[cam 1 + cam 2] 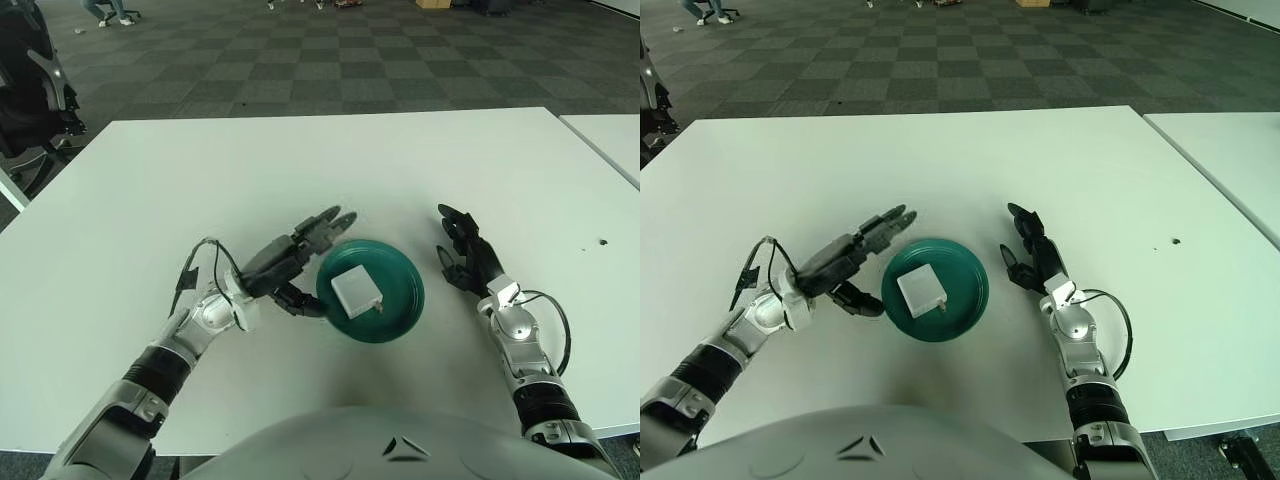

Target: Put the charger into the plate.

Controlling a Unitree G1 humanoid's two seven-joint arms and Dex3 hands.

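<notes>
A white square charger (356, 289) lies inside the dark green plate (402, 312) near the table's front middle. My left hand (300, 255) is just left of the plate, fingers spread and holding nothing, its fingertips by the plate's upper left rim. My right hand (462, 250) shows to the right of the plate, fingers relaxed and empty, apart from the plate.
The white table (330, 170) stretches back behind the plate. A second white table (610, 135) stands at the right. A small dark speck (603, 241) lies at the right side. A black office chair stands off the far left corner.
</notes>
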